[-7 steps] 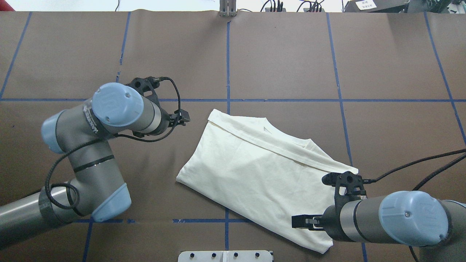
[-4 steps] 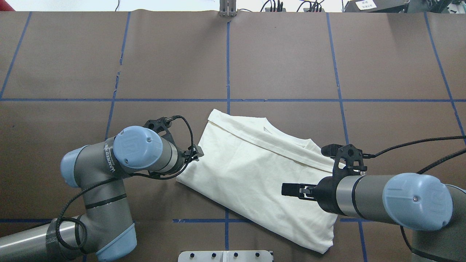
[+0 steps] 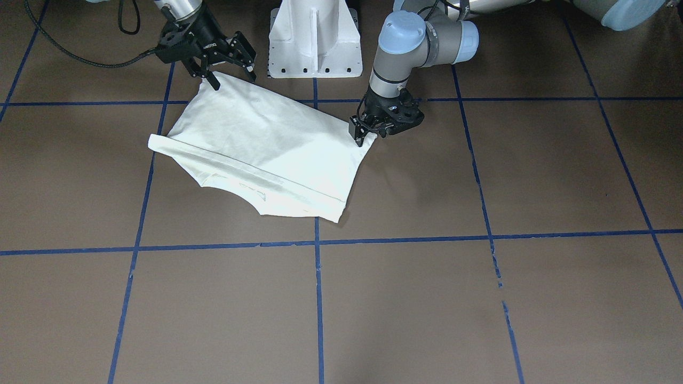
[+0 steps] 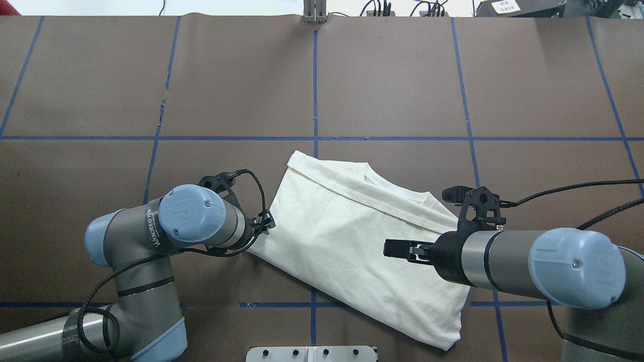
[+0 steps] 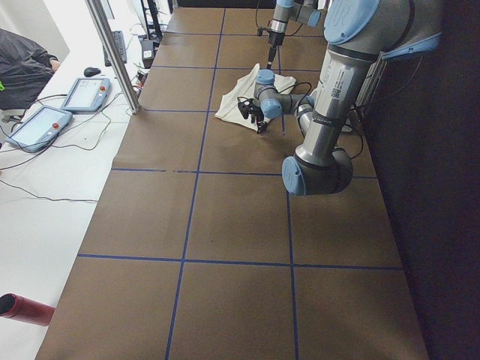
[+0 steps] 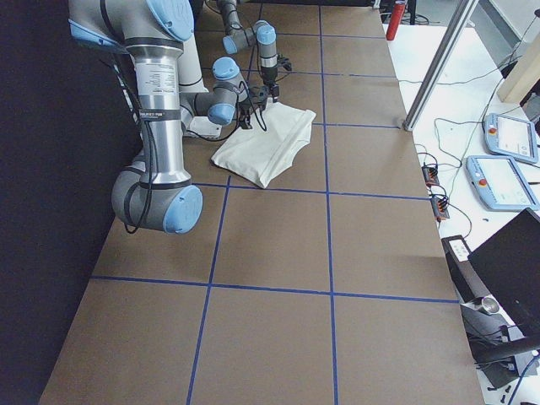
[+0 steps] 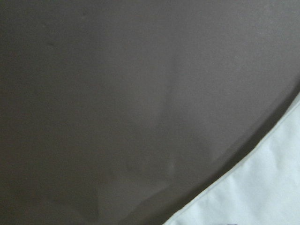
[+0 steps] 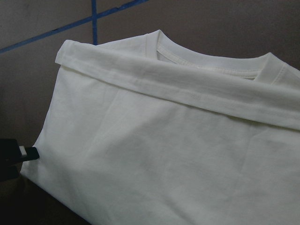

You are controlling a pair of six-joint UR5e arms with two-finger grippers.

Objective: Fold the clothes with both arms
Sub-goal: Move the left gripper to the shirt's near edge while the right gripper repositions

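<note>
The clothes, one cream-white shirt [image 4: 352,236], lie folded and plain side up near the table's middle, with the collar [image 8: 211,61] on the far side. The shirt [image 3: 256,138] is skewed against the blue grid. My left gripper [image 3: 368,133] is down at the shirt's near-left corner, its claws spread and looking open. The left wrist view shows only brown table and a shirt edge [image 7: 262,197]. My right gripper [image 3: 229,74] stands open at the near-right corner, its fingertips well above the cloth. In the overhead view it [image 4: 390,249] hangs over the shirt.
The white pedestal [image 3: 315,37] stands between the arms, close behind the shirt. Blue tape lines [image 4: 314,75] grid the brown table cover. Two tablets [image 5: 45,112] and a metal pole [image 5: 112,52] sit beyond the far edge. Black equipment shows there.
The left arm swung in from the far left and came down at the shirt's near-left corner. The right arm moved forward and inward over the shirt. The shirt lies as before.
</note>
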